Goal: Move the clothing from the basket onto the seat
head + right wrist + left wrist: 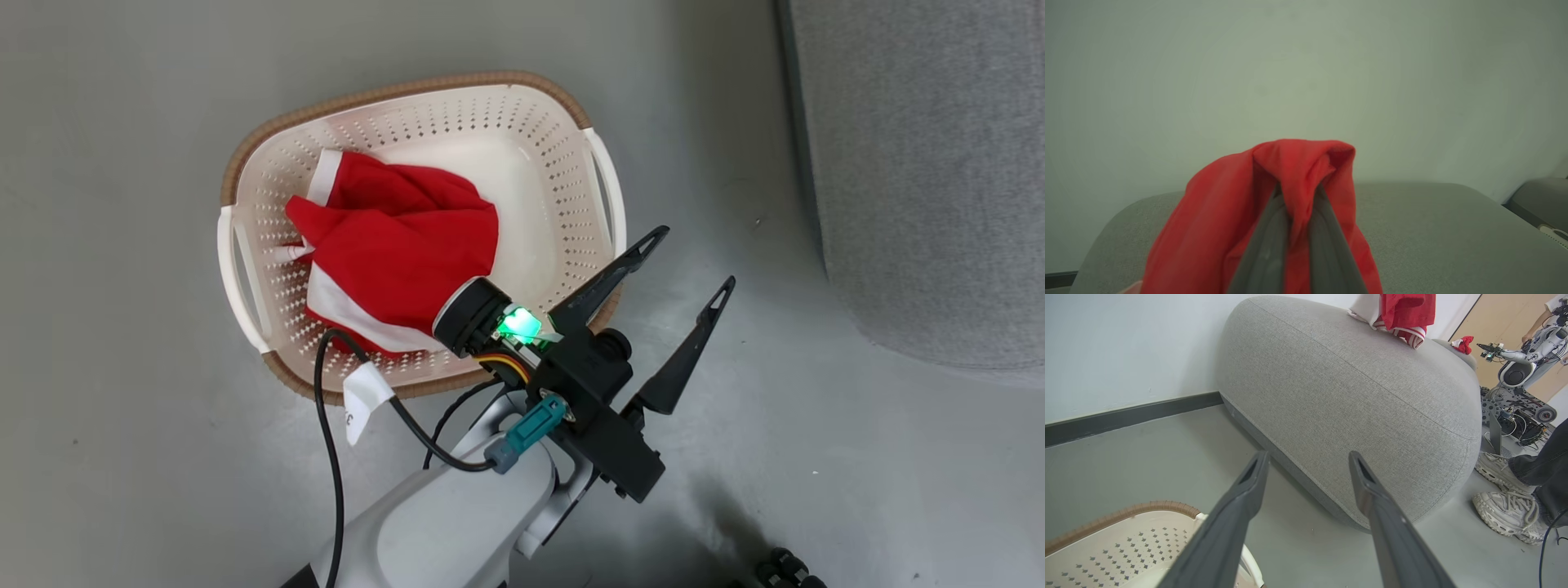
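Two jaws wide apart on left gripper (694,257), right gripper (1298,190) clamped on red clothing (1208,237)

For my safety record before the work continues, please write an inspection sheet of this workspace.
Surface: smooth grey floor; a few small specks.
Job's things: cream-white perforated plastic basket on the floor holds a crumpled red garment with white panels; a second red garment hangs over the large grey woven-fabric seat.
Clutter: small red cloth on a farther grey cushion.
Tools: left tool open near the basket's rim; right tool shut on the second red garment.
Cables: black cable with a white tag along the left arm.
Surroundings: pale wall, dark skirting; a person's white shoes beside the seat; another robot beyond.
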